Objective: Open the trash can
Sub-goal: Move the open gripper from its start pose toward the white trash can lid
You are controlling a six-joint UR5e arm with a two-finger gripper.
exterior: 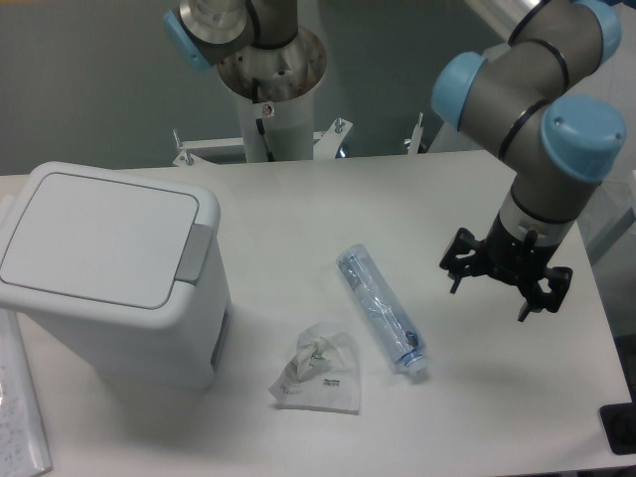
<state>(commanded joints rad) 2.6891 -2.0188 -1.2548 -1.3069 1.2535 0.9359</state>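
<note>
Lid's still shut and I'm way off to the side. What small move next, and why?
Probably carry the tool further across the table toward the trash can, staying high. It hangs open over the far side from the bin, whose lid lies flat with the grey push-button tab unpressed. The plastic bottle and crumpled wrapper lie between.
</note>
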